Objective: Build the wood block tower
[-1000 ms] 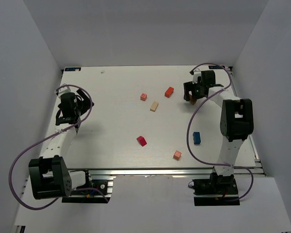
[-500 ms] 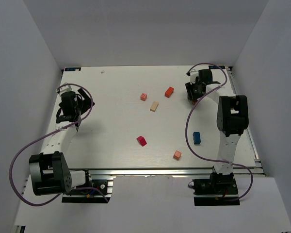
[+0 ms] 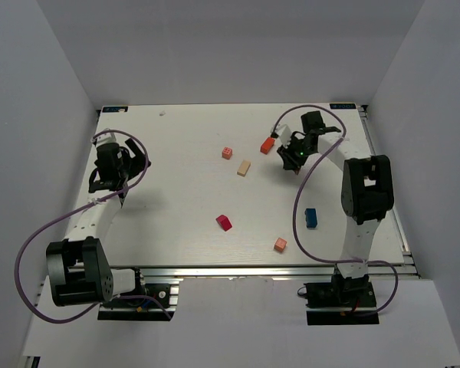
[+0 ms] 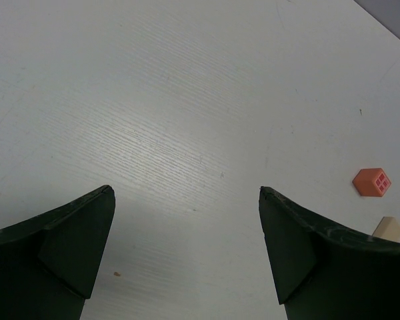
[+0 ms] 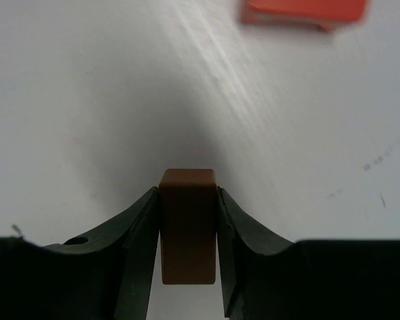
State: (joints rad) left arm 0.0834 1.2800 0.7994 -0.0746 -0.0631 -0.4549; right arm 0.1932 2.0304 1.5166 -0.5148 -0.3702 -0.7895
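Observation:
Loose wooden blocks lie scattered on the white table [image 3: 184, 199], and none sits on another. My right gripper [image 3: 286, 152] is shut on a brown block [image 5: 188, 223], held between both fingers just above the table. An orange-red block [image 3: 267, 145] lies just ahead of it, blurred at the top edge of the right wrist view [image 5: 303, 11]. A pink-orange cube [image 3: 227, 152], a tan bar [image 3: 244, 168], a magenta-red block [image 3: 225, 222], a blue block [image 3: 311, 218] and a salmon cube [image 3: 280, 244] lie apart. My left gripper [image 4: 187, 193] hangs open over bare table at the left.
The left wrist view catches the pink-orange cube [image 4: 373, 182] and the tan bar's end [image 4: 387, 229] at its right edge. Grey walls enclose the table on three sides. Purple cables loop beside both arms.
My right gripper has shut on the brown block and swung left from the back right corner toward the orange-red block. The left arm has barely moved.

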